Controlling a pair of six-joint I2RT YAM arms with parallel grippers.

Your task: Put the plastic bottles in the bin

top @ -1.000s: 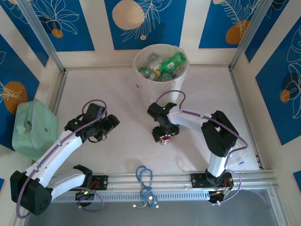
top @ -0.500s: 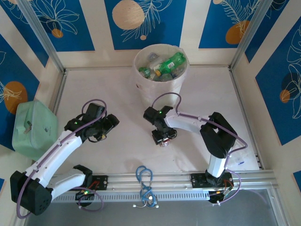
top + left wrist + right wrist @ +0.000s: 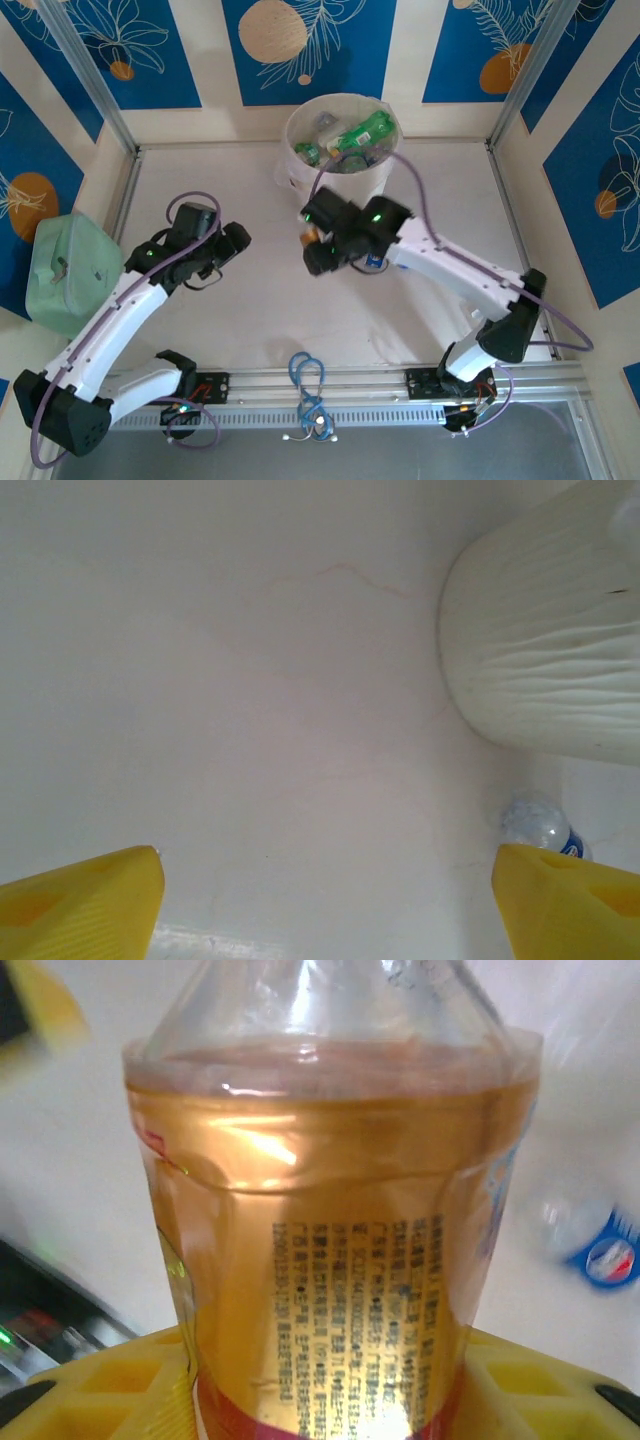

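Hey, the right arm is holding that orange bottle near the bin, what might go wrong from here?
The bin looks heaped to its rim, so the orange-labelled bottle may roll back out. The right gripper seems to grip it near one end; it might tilt or slip. The blue-labelled bottle lying near the bin could get knocked.

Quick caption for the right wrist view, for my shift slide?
Right pincer clamps an orange-labelled bottle; a blue-labelled bottle lies on the table beyond.
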